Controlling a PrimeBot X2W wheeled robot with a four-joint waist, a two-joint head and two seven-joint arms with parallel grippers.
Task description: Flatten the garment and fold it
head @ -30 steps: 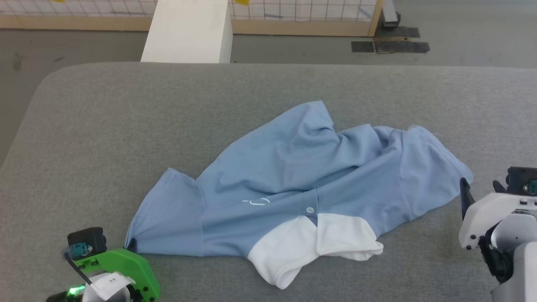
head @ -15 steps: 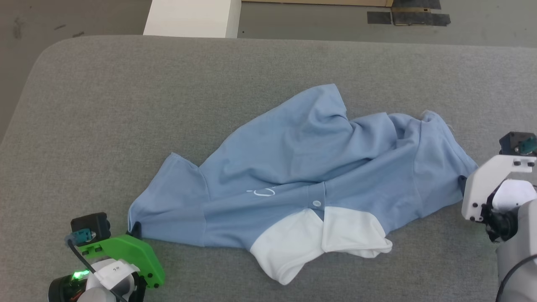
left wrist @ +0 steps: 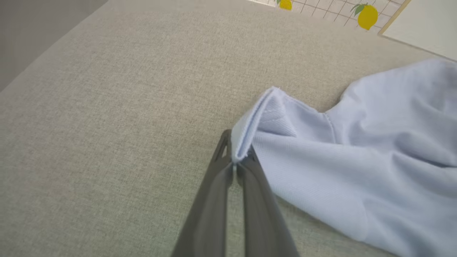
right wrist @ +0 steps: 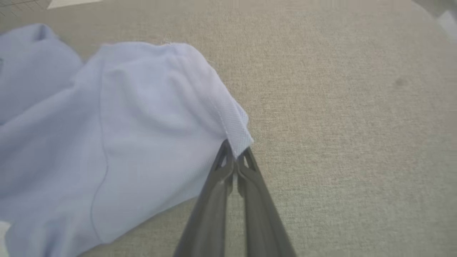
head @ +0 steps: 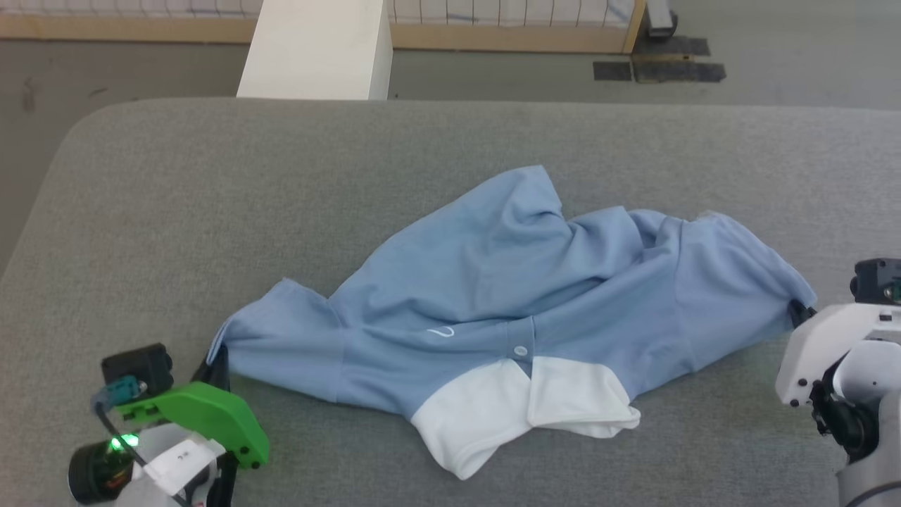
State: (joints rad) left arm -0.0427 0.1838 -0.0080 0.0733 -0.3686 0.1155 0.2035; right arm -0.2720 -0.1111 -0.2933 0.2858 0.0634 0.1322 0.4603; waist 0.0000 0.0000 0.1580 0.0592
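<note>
Garment (head: 521, 282) edges tight within left pincer (left wrist: 234, 159) and right pincer (right wrist: 235, 157)

Left pincer (left wrist: 234, 162) and right pincer (right wrist: 235, 160), spread wide, each clamp an edge of the garment (head: 493, 282).

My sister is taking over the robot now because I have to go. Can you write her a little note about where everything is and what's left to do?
Left gripper: shut on the garment, pinching the hem of its left sleeve.
Right gripper: shut on the garment's edge at the right end.
Garment: on the grey padded surface, front up, white collar nearest the robot, body bunched and wrinkled.
Done: both ends are gripped.
Left: pull it flat, then fold it.
</note>
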